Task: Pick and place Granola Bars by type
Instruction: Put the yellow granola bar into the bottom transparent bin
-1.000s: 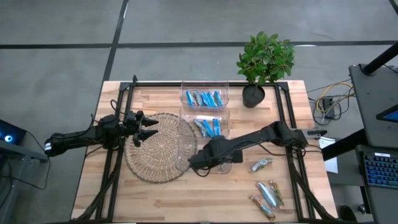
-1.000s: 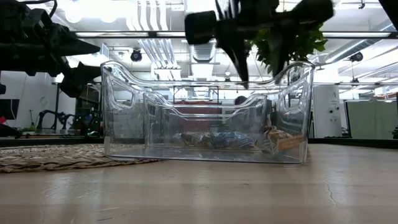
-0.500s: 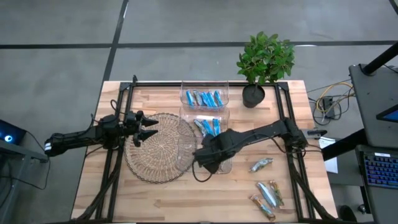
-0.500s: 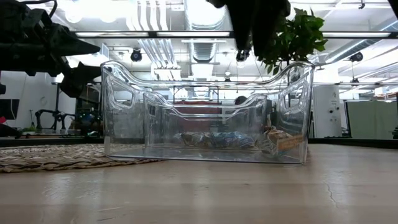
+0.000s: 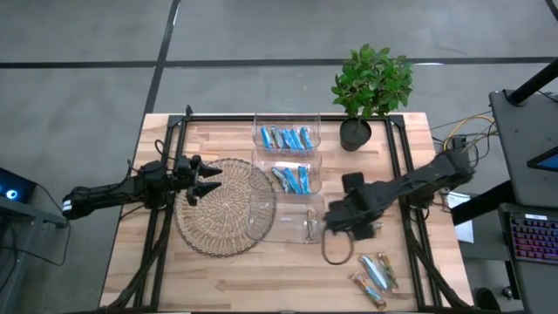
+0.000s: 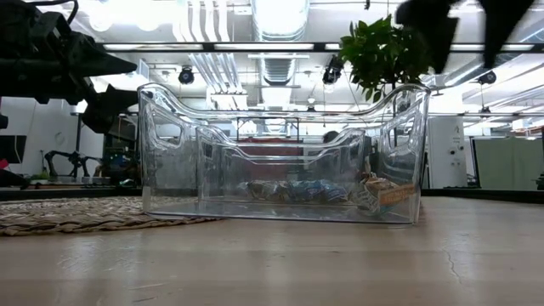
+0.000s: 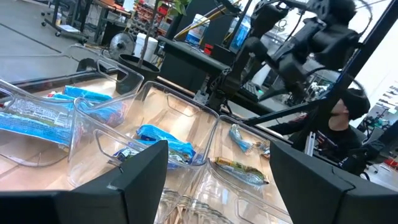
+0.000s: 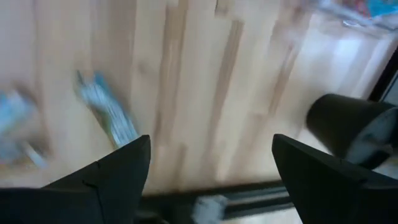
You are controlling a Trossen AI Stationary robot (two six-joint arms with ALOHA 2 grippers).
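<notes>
Granola bars (image 5: 373, 272) lie loose on the bare wood at the near right of the table (image 5: 218, 283), a small cluster of silvery-green and tan wrappers, with one more bar (image 5: 366, 230) apart from them, closer to the bins. Sorted bars already fill the clear bins: blue ones in the far bin (image 5: 287, 138) and the middle bin (image 5: 290, 179), and a single tan bar (image 5: 309, 224) in the near bin (image 5: 261, 228). From my seat, the right gripper (image 5: 332, 218) hangs just beside the near bin's right wall, its fingers spread wide and holding nothing; its wrist camera shows bare wood between the fingers and one silvery-green bar off to the left. I judge the drop into the near bin done and the next pick ahead. The relation that matters: the loose cluster lies toward the table's near right corner from this claw, the bars' long axes running roughly diagonal, so I would turn the wrist to close across a bar's narrow width. The right arm is plainly the nearer. The left gripper (image 5: 205, 179) waits well apart over the woven mat (image 5: 228, 228), fingers open and empty. A potted plant (image 5: 370, 83) stands at the far right.
</notes>
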